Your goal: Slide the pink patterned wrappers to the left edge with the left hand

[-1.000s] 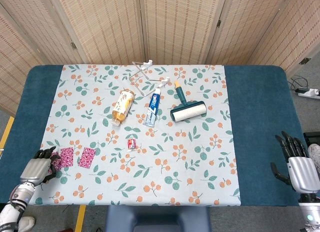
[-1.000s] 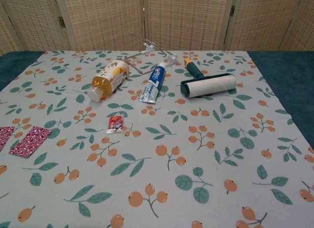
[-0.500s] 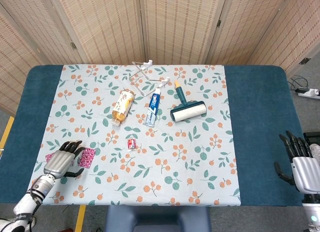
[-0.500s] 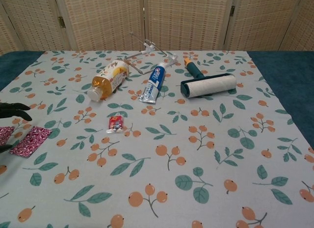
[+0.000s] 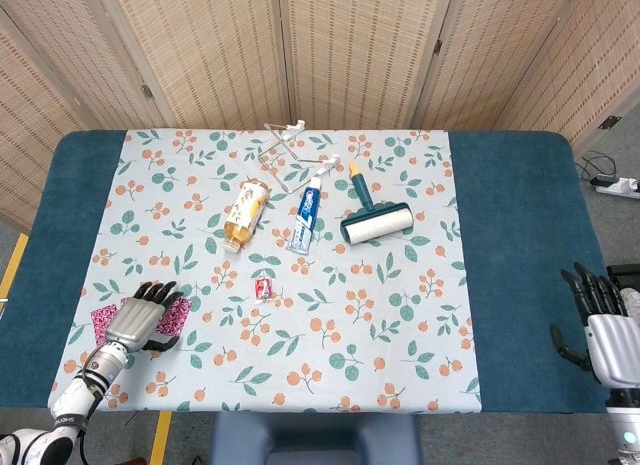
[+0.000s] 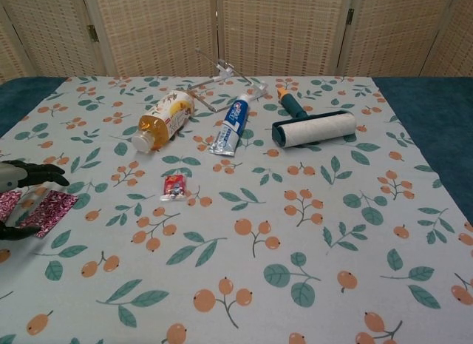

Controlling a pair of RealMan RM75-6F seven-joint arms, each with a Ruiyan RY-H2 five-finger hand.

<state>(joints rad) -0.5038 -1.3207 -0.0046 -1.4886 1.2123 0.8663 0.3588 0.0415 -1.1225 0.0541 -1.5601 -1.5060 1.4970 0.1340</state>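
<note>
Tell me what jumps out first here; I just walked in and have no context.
Probably the left hand, fingers spread over the pink patterned wrappers near the front left of the floral tablecloth. Farther back, around the middle, lie a lint roller, a toothpaste tube and a bottle of amber liquid on its side. The right hand waits open off the table's right edge.

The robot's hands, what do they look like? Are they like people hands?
A bit like people hands. The left hand has a shiny silver back, black fingers and a black thumb, and joins a pale grey and white forearm at a dark wrist ring. The right hand matches: a silver back with black fingers. A thin black cable shows along the left forearm.
</note>
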